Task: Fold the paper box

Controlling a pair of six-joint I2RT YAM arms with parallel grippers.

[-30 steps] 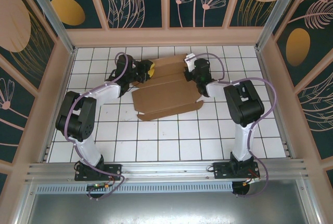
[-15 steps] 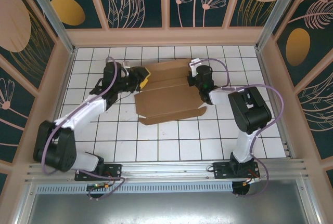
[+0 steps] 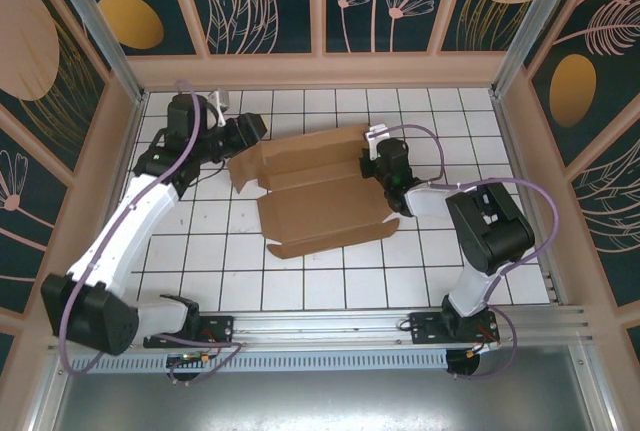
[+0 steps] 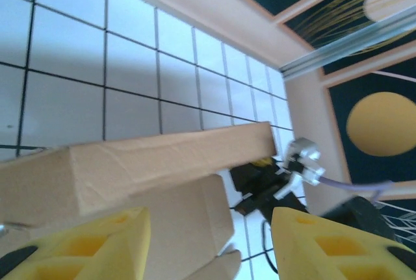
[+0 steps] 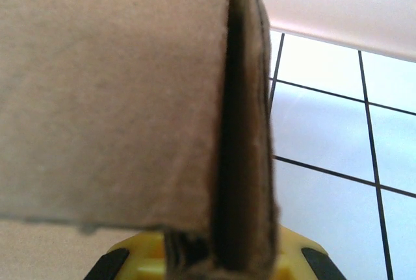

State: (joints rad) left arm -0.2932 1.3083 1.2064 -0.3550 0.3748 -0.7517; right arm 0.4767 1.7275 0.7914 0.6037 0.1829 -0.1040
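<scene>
From above, my left arm [image 3: 130, 216] stretches out to the back left of the white tiled desk [image 3: 330, 271]; my left jaws sit just beside the left end of the paper box [image 3: 315, 196], which lies mid-desk, partly folded, with a long wall raised along its far side and a narrow flap along its near edge; that view does not tell me how wide those jaws stand; my left wrist camera does: the two yellow pads [image 4: 84, 247] are well apart and grip nothing, a loose cardboard flap sits low between them, and the box's long folded wall runs away ahead; at its far end that camera catches my right jaws, dark, at the box's right end; from above they press against that same end; my right wrist camera shows them closed tight on a doubled cardboard edge that rises from between them.
</scene>
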